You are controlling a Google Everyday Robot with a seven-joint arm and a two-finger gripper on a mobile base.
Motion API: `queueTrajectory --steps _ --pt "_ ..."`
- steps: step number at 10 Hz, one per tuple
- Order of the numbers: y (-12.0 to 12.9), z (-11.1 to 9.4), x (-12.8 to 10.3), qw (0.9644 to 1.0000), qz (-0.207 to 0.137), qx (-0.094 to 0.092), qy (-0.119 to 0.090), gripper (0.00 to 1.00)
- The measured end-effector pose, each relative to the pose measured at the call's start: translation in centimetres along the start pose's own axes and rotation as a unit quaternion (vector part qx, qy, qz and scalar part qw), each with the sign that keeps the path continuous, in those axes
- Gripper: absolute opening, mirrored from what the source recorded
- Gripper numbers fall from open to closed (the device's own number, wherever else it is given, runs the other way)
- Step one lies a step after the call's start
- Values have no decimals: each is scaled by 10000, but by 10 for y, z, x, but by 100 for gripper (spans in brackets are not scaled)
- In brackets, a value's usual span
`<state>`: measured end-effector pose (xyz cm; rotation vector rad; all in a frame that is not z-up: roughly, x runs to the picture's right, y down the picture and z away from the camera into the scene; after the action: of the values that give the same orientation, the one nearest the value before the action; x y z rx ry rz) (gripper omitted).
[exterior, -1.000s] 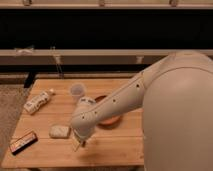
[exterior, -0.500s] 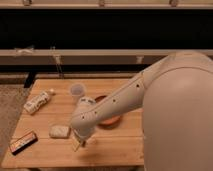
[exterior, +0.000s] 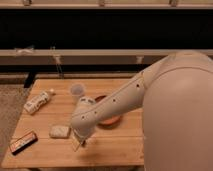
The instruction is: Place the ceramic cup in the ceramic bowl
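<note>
Gripper point(exterior: 76, 142) is hanging low over the front part of the table point(exterior: 117, 146), just right of a small pale packet point(exterior: 59, 131). It is keeping the same spot it had half a second ago and a full second ago. Whether it is clenched or released cannot be told here, but it is not carrying the cup point(exterior: 76, 90).

The cup is standing upright on the table behind the gripper, well apart from it, and is sitting exactly where it was in both earlier moments. The bowl point(exterior: 114, 120) is lying to the right of the cup, near it but not touching. The arm point(exterior: 120, 97) is crossing over the bowl, hiding much of it, just as before.

The arm is reaching down and leftward from the large white body at the right, and its pose is showing no change. A white bottle point(exterior: 39, 101) is lying on its side near the table's left edge, and a dark flat bar point(exterior: 23, 142) is resting at the front left corner. Both are staying put, as is the packet.
</note>
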<state>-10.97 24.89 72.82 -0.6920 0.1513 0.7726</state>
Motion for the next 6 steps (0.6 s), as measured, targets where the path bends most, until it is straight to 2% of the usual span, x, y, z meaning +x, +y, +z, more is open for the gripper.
queueTrajectory --steps 2,5,6 --pt "-23 -19 -12 9999 -49 125 -32 80" --pt "-78 -45 -46 9995 -176 241 -121 80" --pt "-102 -52 -64 9992 -243 289 -147 80"
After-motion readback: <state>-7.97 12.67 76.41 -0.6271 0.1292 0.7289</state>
